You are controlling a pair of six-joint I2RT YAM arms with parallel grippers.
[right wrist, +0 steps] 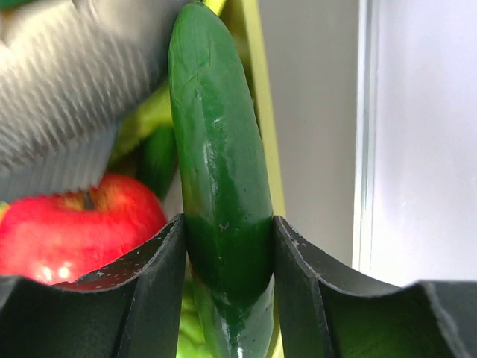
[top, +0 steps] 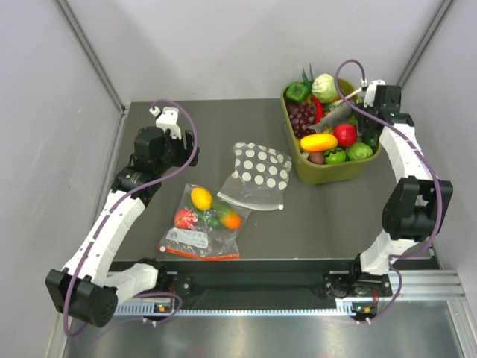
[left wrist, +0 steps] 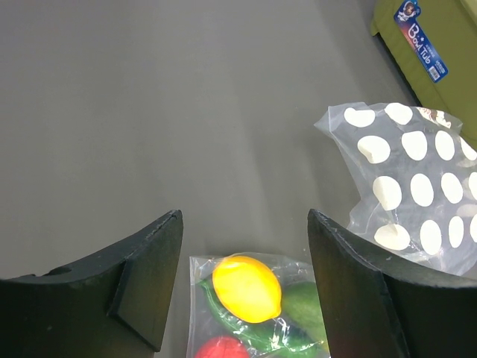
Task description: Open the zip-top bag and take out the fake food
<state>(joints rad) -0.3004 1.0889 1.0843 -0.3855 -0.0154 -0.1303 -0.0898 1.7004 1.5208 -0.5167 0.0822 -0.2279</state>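
Two labels are seen. A white label (top: 186, 237) is stuck on the plain clear bag (top: 203, 224) with the red-orange zip strip, its print too small to be read. A blue label (left wrist: 421, 41) with white script and a small picture is fixed to the olive-green bin (left wrist: 456, 45), and its wording cannot be read with certainty. The zip-top bag (top: 259, 175), clear plastic printed with large white dots, is laid flat and slightly crumpled on the dark table (top: 313, 216), between the plain bag and the bin and just beside both. The yellow mango-like fruit (top: 319, 142), orange at one end, is found in the bin among other toy produce. The dark green cucumber (right wrist: 216, 134), glossy and faintly scratched, is clamped upright between the fingers of the right gripper (right wrist: 227, 224) over the bin's far right corner. At the left, the left gripper (left wrist: 244, 216) is held with its fingers well apart above the table, closed on nothing. Below it the plain bag is seen, with a yellow fruit (left wrist: 246, 287), a red one and green pieces sealed inside. Beside the cucumber a red apple (right wrist: 74, 224) and a grey ridged object (right wrist: 59, 82) are crowded close, and the bin's rim runs just behind it.
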